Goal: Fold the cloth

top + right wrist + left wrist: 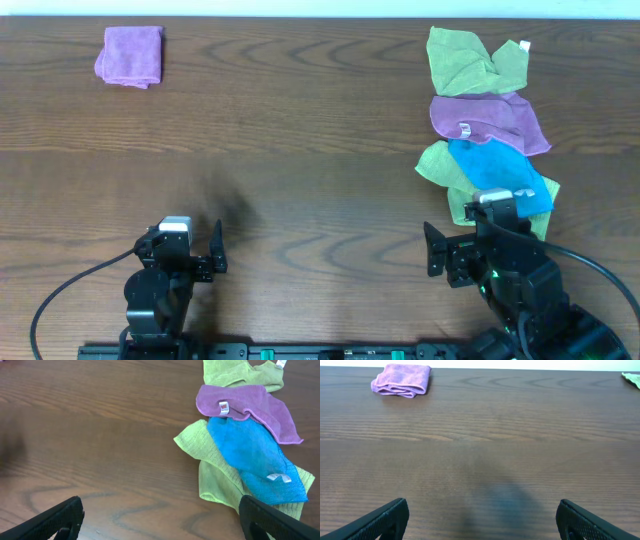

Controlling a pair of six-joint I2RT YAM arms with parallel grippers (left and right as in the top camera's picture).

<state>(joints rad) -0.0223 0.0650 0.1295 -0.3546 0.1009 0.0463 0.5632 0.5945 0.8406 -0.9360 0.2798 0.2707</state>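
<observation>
The mauve cloth (131, 56) lies folded at the table's far left corner, ahead and to the left of the left gripper (185, 252); the right gripper (462, 250) sits farther off. Both stand open, empty.

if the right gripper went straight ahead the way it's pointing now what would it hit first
Probably the pile of cloths: the lower green cloth and the blue cloth on it lie ahead, right of centre. Dead centre looks like bare table, so it may slip past.
</observation>
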